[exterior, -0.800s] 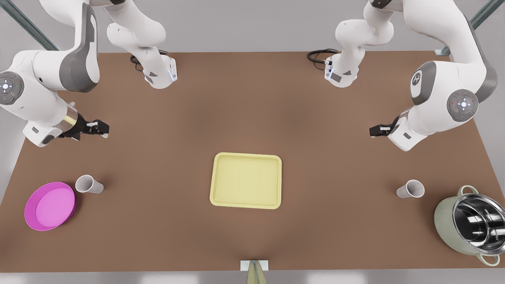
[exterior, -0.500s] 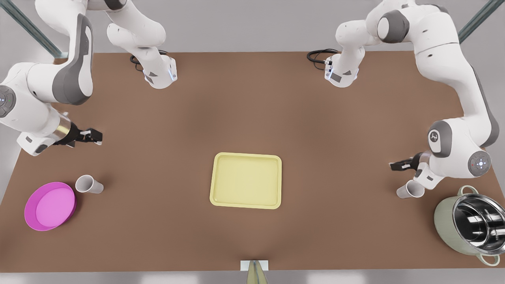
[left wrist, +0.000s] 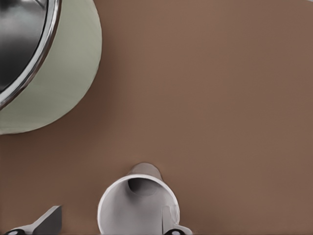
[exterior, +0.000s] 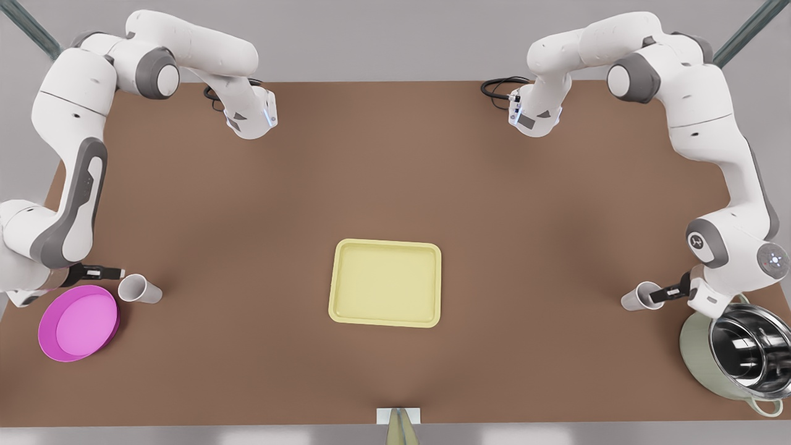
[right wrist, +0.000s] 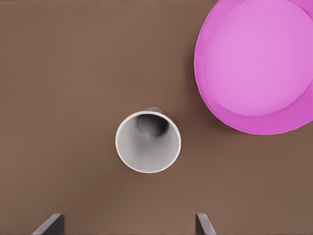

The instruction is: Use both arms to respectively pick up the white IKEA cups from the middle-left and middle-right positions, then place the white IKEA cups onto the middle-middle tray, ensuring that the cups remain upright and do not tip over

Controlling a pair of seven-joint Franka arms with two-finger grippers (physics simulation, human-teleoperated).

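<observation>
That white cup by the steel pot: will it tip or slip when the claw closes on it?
Probably tippy: the white cup narrows to a small base under a wider rim. Its smooth tapered wall may let it slide downward out of the open left claw. It looks small and thin-walled, so it is likely light.

You have the pale yellow rectangular tray (exterior: pixel 385 282) mid-table; one white tapered cup (exterior: pixel 139 288) beside the pink round bowl (exterior: pixel 78 322) at the front view's left, the other white tapered cup (exterior: pixel 640 296) near the steel pot (exterior: pixel 738 351) at its right.
</observation>
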